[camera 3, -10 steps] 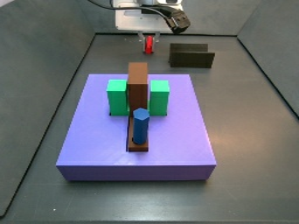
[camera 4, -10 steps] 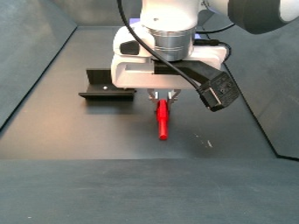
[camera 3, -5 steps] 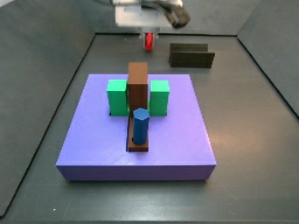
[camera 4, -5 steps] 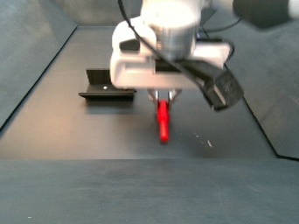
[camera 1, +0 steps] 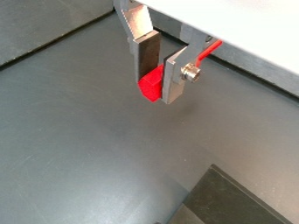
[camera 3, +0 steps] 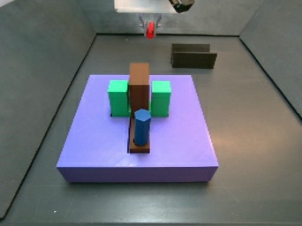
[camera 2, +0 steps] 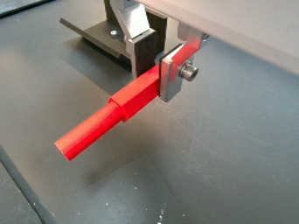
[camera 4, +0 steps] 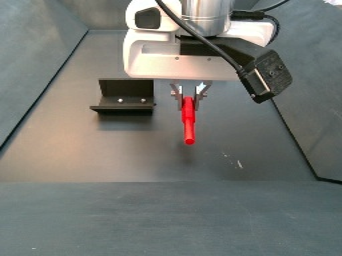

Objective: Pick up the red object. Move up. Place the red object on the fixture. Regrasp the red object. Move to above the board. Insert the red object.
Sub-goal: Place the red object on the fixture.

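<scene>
The board, a wide lavender slab, fills the near half of the grey floor and carries the green blocks, the brown bar and the blue peg. Well behind it, by the back wall, sits the fixture, a low dark bracket. The gripper hangs in the air beside the fixture, its jaws closed on one end of the red object, which lies roughly level, clear of the floor, in a side view.

Only the peg's thick end lies between the pads (most of its length sticks out sideways from them). My judgement: with so short a hold, the peg could swing or slip during the carry to the fixture. Any tilt could make it catch the bracket's wall or topple on release, spoiling the regrasp.
</scene>
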